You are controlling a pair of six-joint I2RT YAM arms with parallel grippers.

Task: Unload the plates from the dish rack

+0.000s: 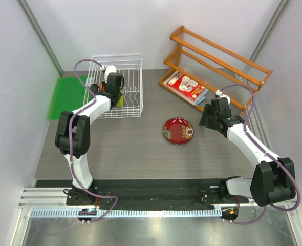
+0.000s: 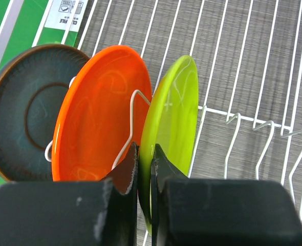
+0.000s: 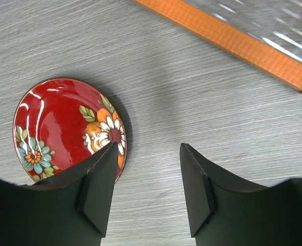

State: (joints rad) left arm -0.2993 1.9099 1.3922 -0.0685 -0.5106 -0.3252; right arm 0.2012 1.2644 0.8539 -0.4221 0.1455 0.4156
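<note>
The white wire dish rack (image 1: 131, 84) stands at the back left. In the left wrist view its wires (image 2: 253, 66) hold three upright plates: blue-grey (image 2: 18, 113), orange (image 2: 97, 107) and lime green (image 2: 174, 110). My left gripper (image 2: 145, 156) is shut on the lime green plate's rim, inside the rack (image 1: 115, 91). The dark red patterned plate (image 1: 178, 130) lies flat on the table, also in the right wrist view (image 3: 59, 128). My right gripper (image 3: 147, 148) is open and empty above the table, just right of that plate (image 1: 212, 114).
An orange-brown wooden slatted shelf rack (image 1: 220, 59) stands at the back right with a red-and-white packet (image 1: 188, 86) on its lower shelf. A green board (image 1: 64, 95) lies left of the dish rack. White walls close in on both sides.
</note>
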